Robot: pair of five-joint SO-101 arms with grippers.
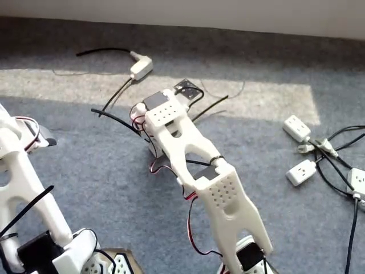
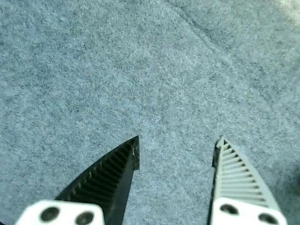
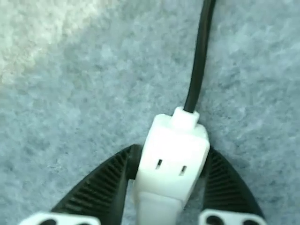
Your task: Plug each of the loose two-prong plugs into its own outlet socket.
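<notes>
My right gripper (image 3: 172, 152) is shut on a white outlet socket (image 3: 172, 161) with two slots facing the camera; its black cord (image 3: 199, 56) runs away over the grey carpet. In the high view the right arm (image 1: 188, 154) stretches over the carpet's middle and hides that socket. My left gripper (image 2: 178, 140) hangs open above bare carpet with nothing between its fingers. Three more white sockets (image 1: 296, 128), (image 1: 300, 172), (image 1: 357, 182) lie at the right, with loose plugs (image 1: 315, 148) and black cords among them. Another white plug piece (image 1: 141, 67) lies at the back left on a black cord.
Black cords (image 1: 114, 118) cross the carpet beside the right arm's wrist. The left arm (image 1: 25, 194) stands at the left edge. A sunlit band (image 1: 256, 100) runs across the back of the carpet, with a pale wall (image 1: 228, 11) behind it.
</notes>
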